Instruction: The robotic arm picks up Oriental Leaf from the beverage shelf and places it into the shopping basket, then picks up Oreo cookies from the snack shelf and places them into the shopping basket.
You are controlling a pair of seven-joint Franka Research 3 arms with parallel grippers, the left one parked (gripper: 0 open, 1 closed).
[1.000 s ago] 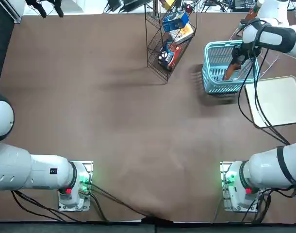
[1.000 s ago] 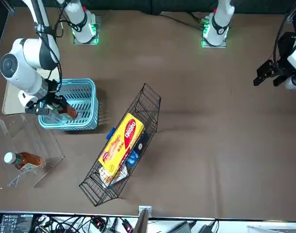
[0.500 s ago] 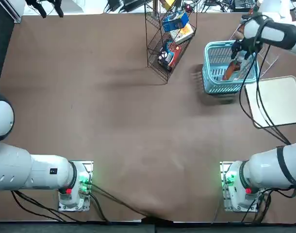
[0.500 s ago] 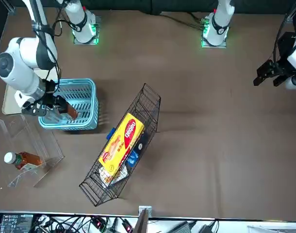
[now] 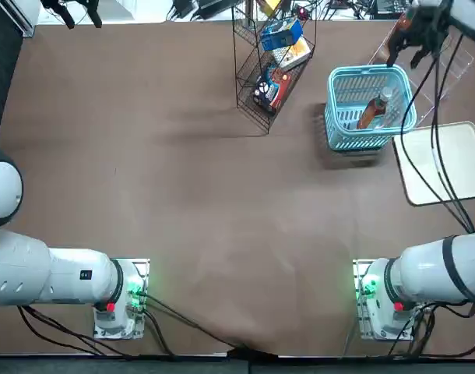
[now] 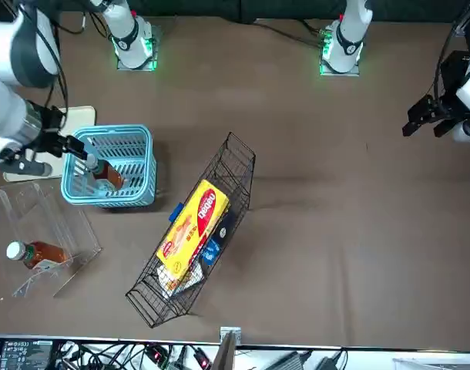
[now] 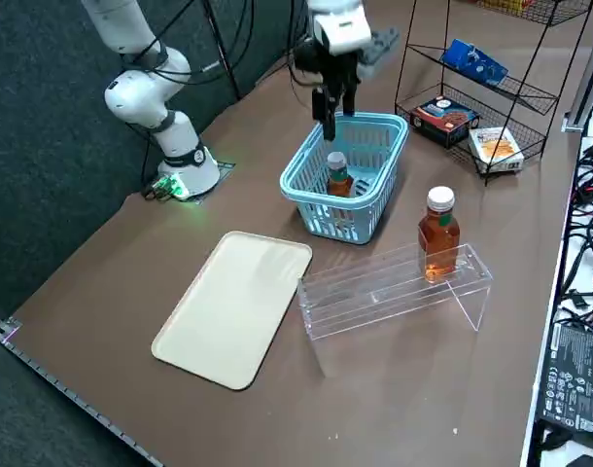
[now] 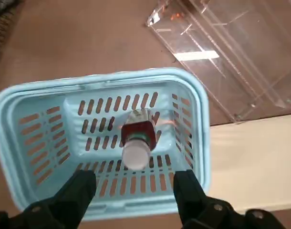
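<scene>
The Oriental Leaf bottle [image 5: 373,110] [image 6: 105,174] [image 7: 338,175] [image 8: 137,140] leans inside the turquoise shopping basket [image 5: 367,69] [image 6: 148,154] [image 7: 321,216] [image 8: 200,109], white cap up. My right gripper [image 5: 403,53] [image 6: 79,148] [image 7: 329,117] [image 8: 135,191] hangs open and empty above the basket, clear of the bottle. The blue Oreo cookies pack [image 5: 282,35] [image 7: 478,61] lies on an upper tier of the black wire snack shelf [image 5: 253,109] [image 6: 235,154] [image 7: 491,97]. The clear beverage shelf [image 6: 42,223] [image 7: 394,287] stands just beyond the basket.
A second amber bottle [image 6: 35,253] [image 7: 438,233] stands on the clear stand. A cream tray [image 5: 444,160] [image 7: 233,306] lies beside the basket. A yellow pack [image 6: 193,223] and a dark red-blue pack [image 7: 442,114] share the wire rack.
My right gripper has let go of the bottle and lifted straight up above the basket. The bottle stays in the basket.
</scene>
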